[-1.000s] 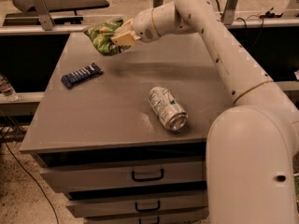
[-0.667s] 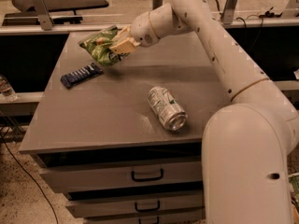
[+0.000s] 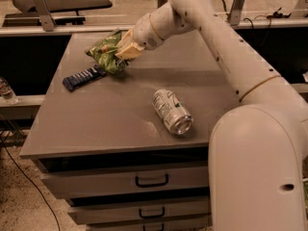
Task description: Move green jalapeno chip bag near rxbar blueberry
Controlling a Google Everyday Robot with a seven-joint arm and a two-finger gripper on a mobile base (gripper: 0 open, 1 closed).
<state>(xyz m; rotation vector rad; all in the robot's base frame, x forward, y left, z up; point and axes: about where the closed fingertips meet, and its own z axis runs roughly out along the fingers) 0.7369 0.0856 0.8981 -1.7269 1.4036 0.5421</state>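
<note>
The green jalapeno chip bag (image 3: 106, 51) is a crinkly light-green bag being released by my gripper (image 3: 124, 48), which is opening on its right side. The bag is low over the grey table (image 3: 96, 124), just right of the rxbar blueberry (image 3: 83, 77), and its lower edge looks close to or touching the bar's right end. The rxbar is a slim dark-blue bar with white stripes, lying flat at the table's left. My arm reaches in from the upper right.
A silver-green soda can (image 3: 172, 111) lies on its side near the table's middle right. Drawers with dark handles (image 3: 151, 181) sit below the tabletop. A plastic bottle (image 3: 6, 90) stands left of the table. A desk frame runs behind.
My gripper has carried the chip bag slightly down, from above the table's back toward the rxbar. The can and bar have not moved.
</note>
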